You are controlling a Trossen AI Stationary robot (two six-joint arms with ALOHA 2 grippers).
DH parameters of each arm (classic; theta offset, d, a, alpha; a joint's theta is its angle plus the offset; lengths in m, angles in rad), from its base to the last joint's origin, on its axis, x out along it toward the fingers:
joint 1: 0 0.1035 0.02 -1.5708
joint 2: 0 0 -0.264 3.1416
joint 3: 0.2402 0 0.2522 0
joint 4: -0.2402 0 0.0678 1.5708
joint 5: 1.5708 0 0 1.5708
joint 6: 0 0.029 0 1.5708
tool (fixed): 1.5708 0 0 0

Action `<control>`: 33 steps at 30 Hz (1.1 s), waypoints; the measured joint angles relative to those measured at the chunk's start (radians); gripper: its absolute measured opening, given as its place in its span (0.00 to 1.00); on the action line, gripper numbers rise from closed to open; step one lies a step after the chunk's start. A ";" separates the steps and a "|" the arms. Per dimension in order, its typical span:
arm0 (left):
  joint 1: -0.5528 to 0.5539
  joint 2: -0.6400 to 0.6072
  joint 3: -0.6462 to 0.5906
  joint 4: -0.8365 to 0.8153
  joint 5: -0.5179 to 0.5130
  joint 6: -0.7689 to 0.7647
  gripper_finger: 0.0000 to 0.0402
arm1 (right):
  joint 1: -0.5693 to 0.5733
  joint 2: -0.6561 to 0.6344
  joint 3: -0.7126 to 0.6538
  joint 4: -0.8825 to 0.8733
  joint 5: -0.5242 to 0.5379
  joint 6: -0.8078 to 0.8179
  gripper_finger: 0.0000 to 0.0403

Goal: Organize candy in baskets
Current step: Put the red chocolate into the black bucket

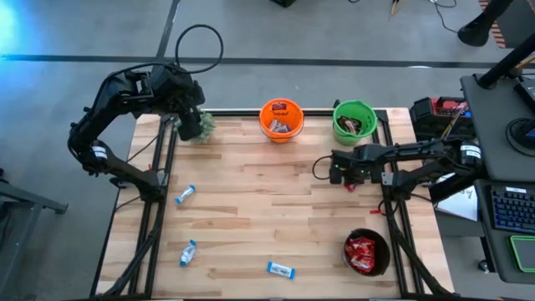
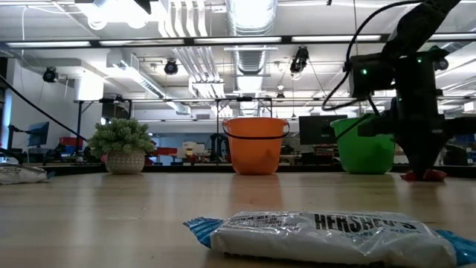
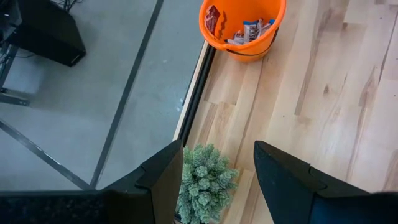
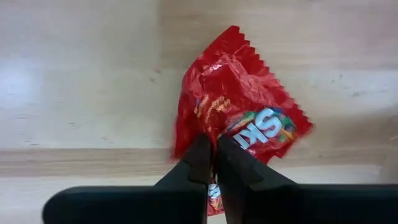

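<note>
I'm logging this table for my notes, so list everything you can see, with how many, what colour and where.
orange basket: one, orange, back edge near the middle, holding wrapped candy.
green basket: one, bright green, back edge right of the orange one, dark candy inside.
black basket: one, black, front right, holding red packets.
blue-and-white bars: three, loose on the table's left and front.
red packet: one, red, on the wood right of centre.
potted plant: one, green, back left corner.
table: one, light wood.
left gripper: open, above the plant.
right gripper: shut on the red packet.
</note>
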 joint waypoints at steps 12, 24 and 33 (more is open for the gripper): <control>0.000 0.000 0.000 0.000 0.000 -0.002 0.45 | 0.092 -0.139 0.240 -0.285 0.029 -0.029 0.02; 0.000 0.001 0.000 0.003 0.000 -0.002 0.45 | 0.393 -0.173 0.530 -0.428 -0.057 0.077 0.02; 0.000 0.001 0.000 0.003 -0.001 0.003 0.45 | 0.689 -0.157 0.617 -0.454 -0.068 0.370 0.02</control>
